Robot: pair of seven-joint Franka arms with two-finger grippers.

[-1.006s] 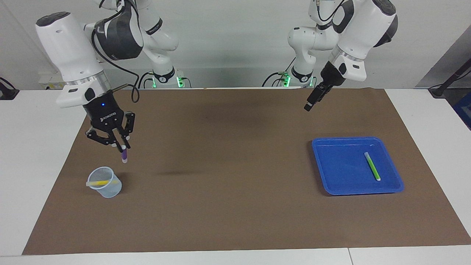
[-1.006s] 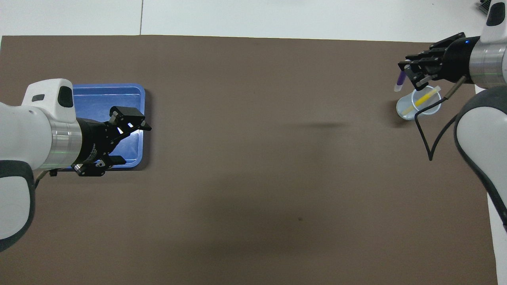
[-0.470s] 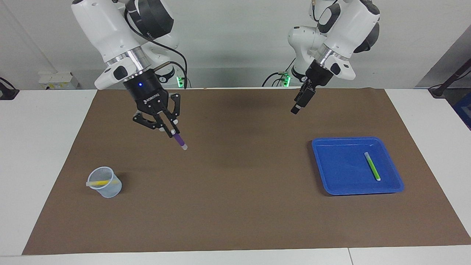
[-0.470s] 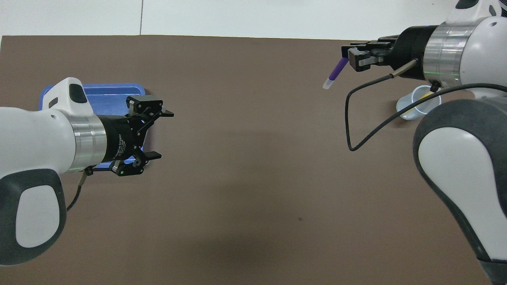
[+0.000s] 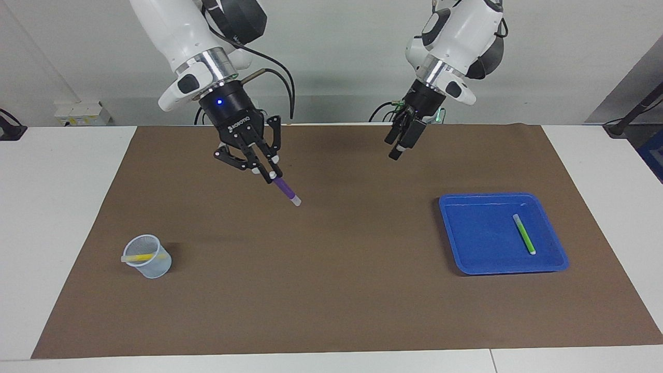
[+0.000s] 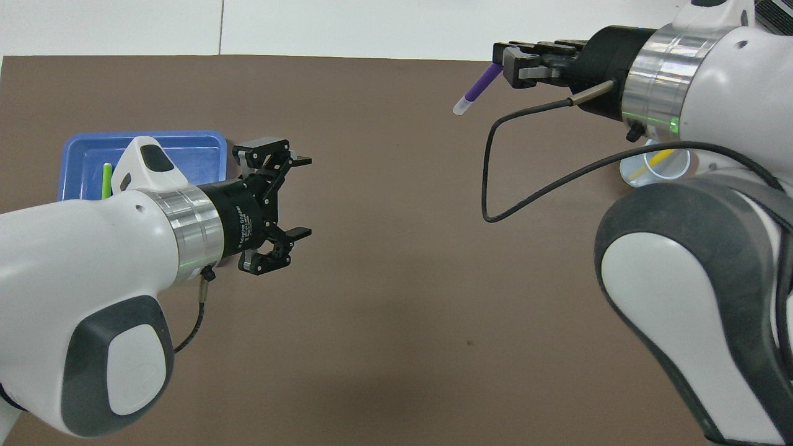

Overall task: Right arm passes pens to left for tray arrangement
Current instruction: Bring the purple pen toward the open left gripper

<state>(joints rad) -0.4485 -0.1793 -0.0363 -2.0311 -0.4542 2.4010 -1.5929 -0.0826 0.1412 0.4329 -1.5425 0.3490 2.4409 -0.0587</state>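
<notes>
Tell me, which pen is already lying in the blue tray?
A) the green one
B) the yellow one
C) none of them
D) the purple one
A: the green pen lies flat in the blue tray, while the purple pen is up in the air, pinched in the right gripper, and the yellow pen sits in the clear cup.

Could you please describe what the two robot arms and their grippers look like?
Both arms are glossy white with dark grey joint covers and silver wrist rings. The right gripper is black with white lettering, a blue light and a looping black cable. The left gripper is black, without that light.
</notes>
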